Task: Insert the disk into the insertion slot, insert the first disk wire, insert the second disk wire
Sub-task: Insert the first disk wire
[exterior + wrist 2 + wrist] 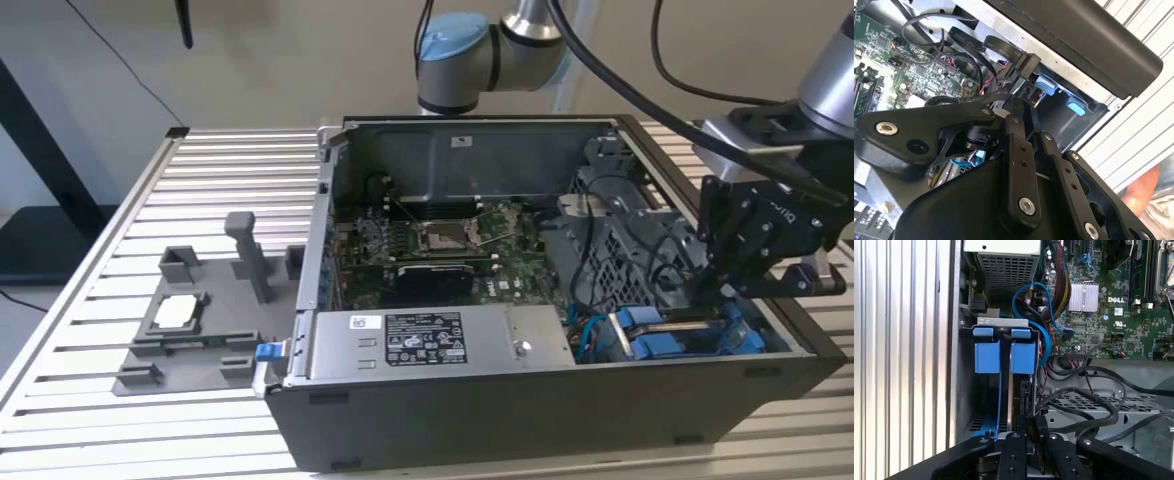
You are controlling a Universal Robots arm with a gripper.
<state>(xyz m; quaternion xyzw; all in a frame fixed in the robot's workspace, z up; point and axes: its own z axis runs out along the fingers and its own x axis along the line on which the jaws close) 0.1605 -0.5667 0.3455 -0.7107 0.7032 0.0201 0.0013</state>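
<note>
The open computer case (561, 400) lies on a slatted table. My gripper (703, 292) reaches down into its corner at the exterior view's right, over the insertion slot (674, 340) with its blue latches (987, 356). The disk (1016, 395) stands edge-on inside the slot, its blue carrier strip (1000, 405) beside it. In the first wrist view my gripper (1029, 432) has its fingers (1013, 445) close together on a dark plug of a black disk wire (1089, 405) at the disk's end. Another black plug on a flat wire (1026, 65) hangs loose near the bay, beyond my gripper (1029, 127).
A silver box with a sticker (427, 345) sits beside the bay, with the green motherboard (441, 240) behind it. Blue and black cables (1046, 325) crowd the space next to the slot. A grey fixture (187, 330) holding a small chip (178, 312) lies on the table.
</note>
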